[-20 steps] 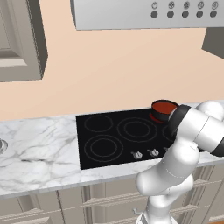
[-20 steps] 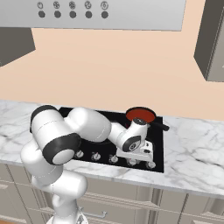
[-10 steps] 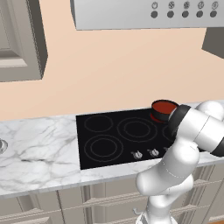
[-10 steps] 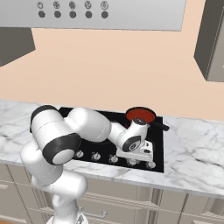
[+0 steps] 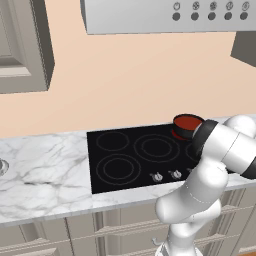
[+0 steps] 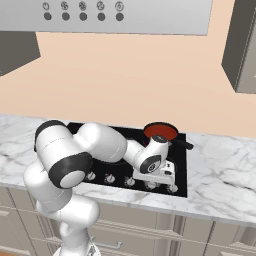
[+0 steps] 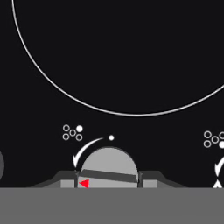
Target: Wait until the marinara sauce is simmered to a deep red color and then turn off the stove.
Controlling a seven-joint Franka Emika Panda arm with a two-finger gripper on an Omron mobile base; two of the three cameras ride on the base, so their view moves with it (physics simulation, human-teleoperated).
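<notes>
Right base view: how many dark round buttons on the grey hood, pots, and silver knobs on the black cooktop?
Dark round buttons on the grey hood: 5
Small dark round pot of red sauce: 1
Silver round knobs on the black glass cooktop: 5, one in the pincer
Total: 11

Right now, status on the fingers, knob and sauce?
Gripper shut on knob, fingers flanking it. Marinara sauce red in its pot, on the stove. Nothing in the way.
</notes>
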